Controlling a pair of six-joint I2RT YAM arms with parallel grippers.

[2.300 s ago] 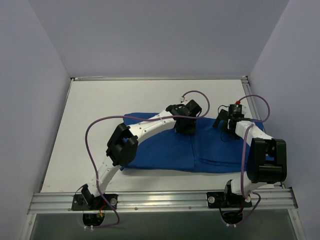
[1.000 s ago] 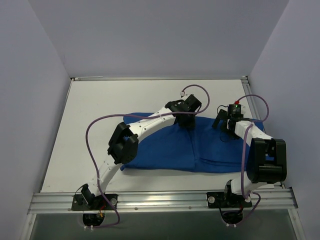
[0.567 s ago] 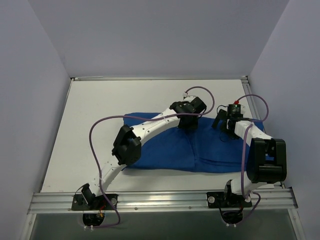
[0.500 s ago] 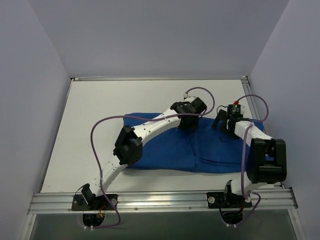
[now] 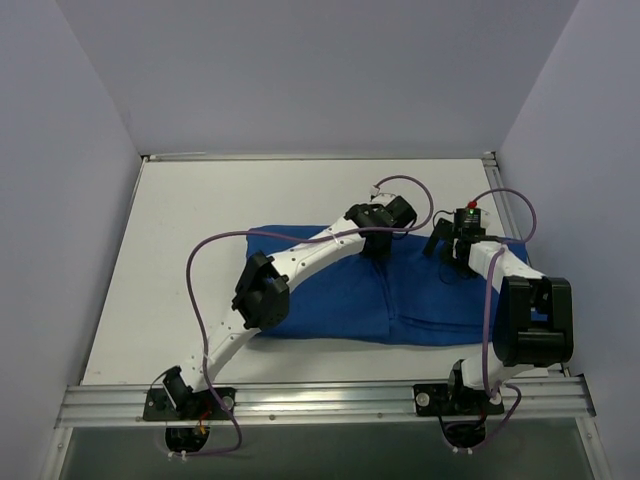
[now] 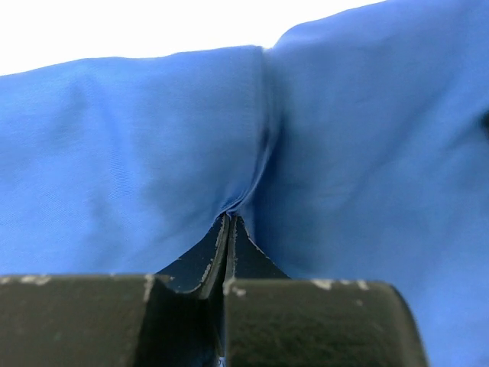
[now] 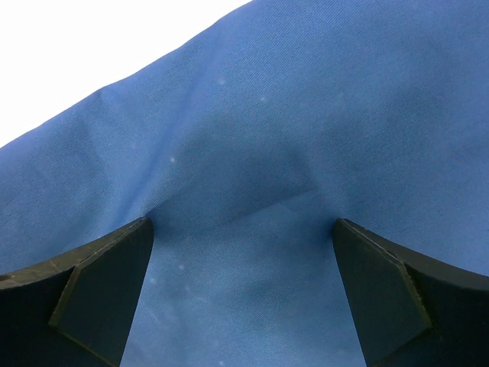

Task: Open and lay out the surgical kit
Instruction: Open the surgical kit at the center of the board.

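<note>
The surgical kit lies as a closed bundle in its blue cloth wrap [image 5: 330, 295] at mid-table; its contents are hidden. My left gripper [image 5: 378, 246] is down on the bundle's far top edge. In the left wrist view its jaws [image 6: 229, 219] are shut, pinching a small puckered fold where two flaps of the blue wrap [image 6: 367, 138] meet. My right gripper [image 5: 446, 256] rests on the right part of the bundle. In the right wrist view it [image 7: 241, 223] stands open wide, both fingertips [image 7: 114, 260] pressed against the blue wrap [image 7: 306, 99], nothing gripped.
The white table [image 5: 200, 220] is boxed by grey walls left, right and behind. An aluminium rail [image 5: 320, 402] runs along the near edge by the arm bases. Purple cables [image 5: 205, 260] loop above both arms.
My left gripper slid slightly back at the wrap's top edge, then closed onto the fold. The left elbow shifted right. The right arm has stayed still.
</note>
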